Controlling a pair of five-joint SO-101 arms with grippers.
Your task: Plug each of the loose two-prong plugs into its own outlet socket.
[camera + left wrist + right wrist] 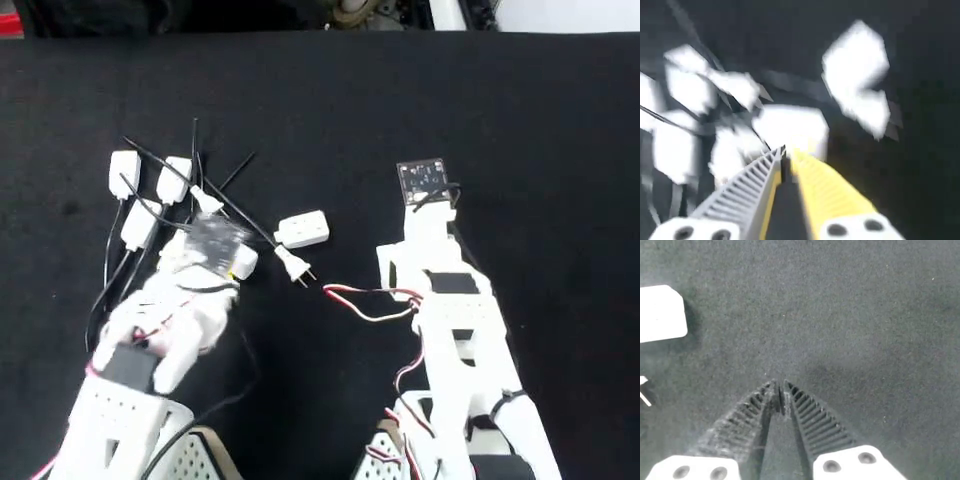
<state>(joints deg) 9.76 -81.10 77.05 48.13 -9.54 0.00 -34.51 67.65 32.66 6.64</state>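
Observation:
Several white outlet sockets lie at the table's left: two side by side (pixel 125 170) (pixel 172 180), one below them (pixel 140 225), and one apart near the middle (pixel 302 230). A loose two-prong plug (pixel 293 265) with a black cord lies just in front of that middle socket. My left gripper (pixel 784 152) is shut with nothing between its fingers, its tips right at a white block (pixel 790 127); from above it (pixel 215 240) sits among the black cords. My right gripper (pixel 779 390) is shut over bare cloth, a socket (pixel 660 312) off to its side.
Black cords (pixel 160 165) fan out across the socket cluster. Red and white wires (pixel 365 300) loop between the two arms. The right arm (pixel 440 280) stands right of centre. Black cloth (pixel 520 120) covers the table's far and right parts.

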